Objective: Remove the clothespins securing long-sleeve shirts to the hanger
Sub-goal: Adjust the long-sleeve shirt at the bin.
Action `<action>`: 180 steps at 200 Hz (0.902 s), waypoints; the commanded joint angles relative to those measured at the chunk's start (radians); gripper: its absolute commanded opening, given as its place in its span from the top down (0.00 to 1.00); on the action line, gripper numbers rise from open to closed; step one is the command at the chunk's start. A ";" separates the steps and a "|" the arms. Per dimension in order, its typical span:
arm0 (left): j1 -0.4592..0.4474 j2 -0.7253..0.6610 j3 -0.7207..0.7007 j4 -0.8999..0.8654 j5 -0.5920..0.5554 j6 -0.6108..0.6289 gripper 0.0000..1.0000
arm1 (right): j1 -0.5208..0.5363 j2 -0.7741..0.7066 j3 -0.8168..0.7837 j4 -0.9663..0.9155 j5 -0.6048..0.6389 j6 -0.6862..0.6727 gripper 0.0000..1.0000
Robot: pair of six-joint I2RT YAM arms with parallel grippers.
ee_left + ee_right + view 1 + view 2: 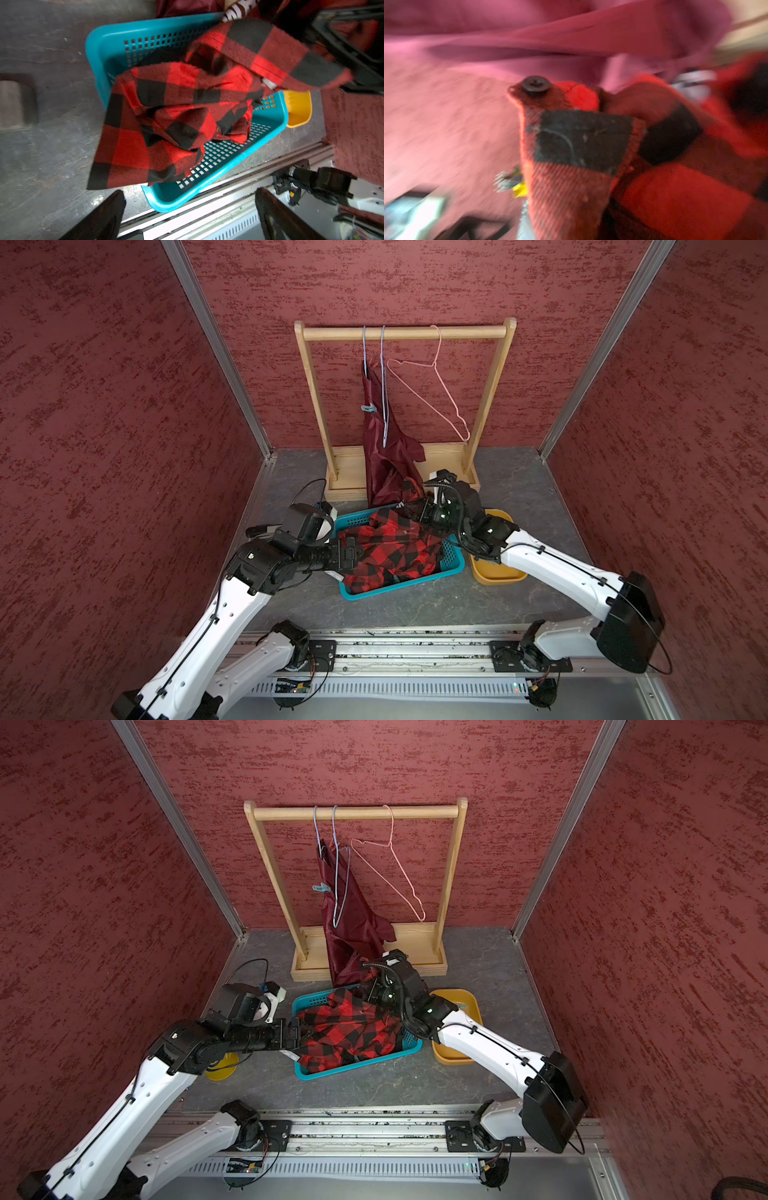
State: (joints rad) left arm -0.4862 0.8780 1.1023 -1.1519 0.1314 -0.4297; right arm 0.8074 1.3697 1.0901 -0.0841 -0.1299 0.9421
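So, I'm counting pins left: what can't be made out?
- Yellow tray contents: right arm covers them, top views.
- Under plaid shirt in basket: covered, top and left wrist views.
- Right hand tips: buried in cloth; right wrist view blurred.
- Maroon shirt far side: unseen from top views.

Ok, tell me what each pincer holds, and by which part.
Right pincer: shut on the plaid shirt, gripped at a buttoned edge. Left pincer: open, holding nothing.
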 commanded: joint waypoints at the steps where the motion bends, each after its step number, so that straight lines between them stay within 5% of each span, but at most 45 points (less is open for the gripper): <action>1: 0.010 0.004 0.042 0.009 -0.115 0.008 0.00 | 0.100 -0.010 0.036 0.050 0.056 0.092 1.00; 38: 0.017 0.018 0.041 0.023 -0.139 0.014 0.00 | 0.191 0.072 0.011 0.153 0.011 0.162 1.00; 95: 0.017 0.015 0.035 0.021 -0.150 0.007 0.00 | 0.145 0.174 -0.136 0.098 0.012 0.136 1.00; 144: 0.024 -0.023 -0.016 -0.045 -0.127 -0.007 0.00 | 0.129 0.339 -0.093 0.030 0.026 0.123 0.98; 180: -0.013 0.000 -0.052 -0.038 -0.031 -0.003 0.00 | 0.109 0.396 -0.057 -0.059 0.059 0.131 0.84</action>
State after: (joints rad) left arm -0.4751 0.8574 1.0611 -1.1774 0.0441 -0.4332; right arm 0.9382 1.7515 1.0271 -0.0639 -0.1207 1.0512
